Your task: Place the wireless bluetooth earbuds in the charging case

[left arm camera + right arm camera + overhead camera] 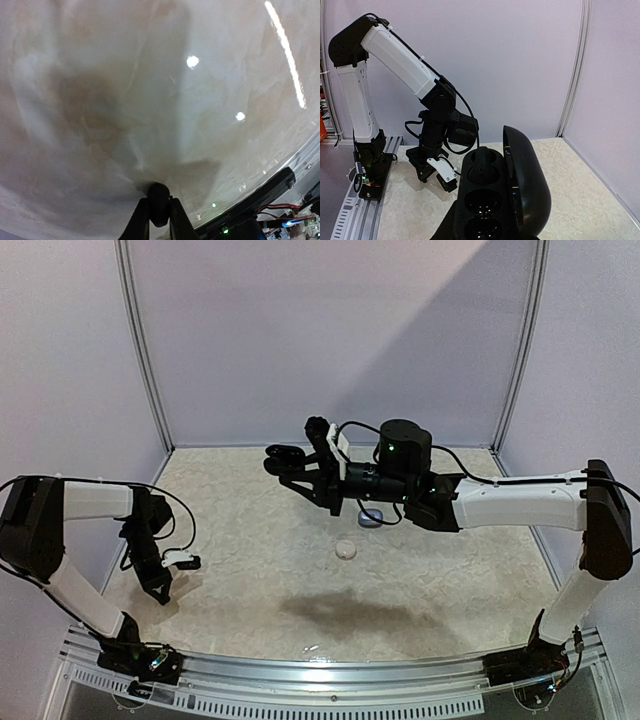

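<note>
L hand [160, 590] by counter's [250, 580] left edge, fingers closed on black earbud. R hand [308, 470] over mid-counter clamps open charging case [490, 200]: prob. light, stiff, slick; grip base sides, not hinged lid. Below, pale piece [346, 548] & grey piece [372, 518] – earbuds or cases, can't tell.

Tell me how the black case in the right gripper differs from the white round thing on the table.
The black charging case is held off the table by the right gripper; the white round thing lies on the table. The black charging case stands open, sockets showing; the white round thing shows no open lid. Both are rounded.
</note>
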Action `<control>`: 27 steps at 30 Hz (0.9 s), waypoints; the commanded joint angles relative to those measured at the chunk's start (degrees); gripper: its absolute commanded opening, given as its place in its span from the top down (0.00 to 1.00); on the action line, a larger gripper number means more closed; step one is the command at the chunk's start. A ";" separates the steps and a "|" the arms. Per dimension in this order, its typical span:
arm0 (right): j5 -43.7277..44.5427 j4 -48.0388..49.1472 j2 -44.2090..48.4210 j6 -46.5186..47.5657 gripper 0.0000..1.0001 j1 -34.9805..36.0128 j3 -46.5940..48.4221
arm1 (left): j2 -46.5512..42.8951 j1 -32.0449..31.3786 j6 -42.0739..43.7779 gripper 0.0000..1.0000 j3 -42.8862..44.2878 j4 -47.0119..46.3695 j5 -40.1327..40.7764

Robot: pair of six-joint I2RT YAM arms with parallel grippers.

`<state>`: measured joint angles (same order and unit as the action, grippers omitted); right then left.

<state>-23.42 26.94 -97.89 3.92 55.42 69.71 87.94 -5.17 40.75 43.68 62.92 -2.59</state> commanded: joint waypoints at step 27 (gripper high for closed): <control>-9.24 -5.80 -7.63 4.41 0.91 -1.13 8.72 | -0.86 -26.41 -4.62 1.00 72.97 38.50 -7.48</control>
<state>-29.17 23.42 -103.11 6.83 54.57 75.37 84.97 -25.34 38.57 109.03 75.37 -8.67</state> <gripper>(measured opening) 0.236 0.111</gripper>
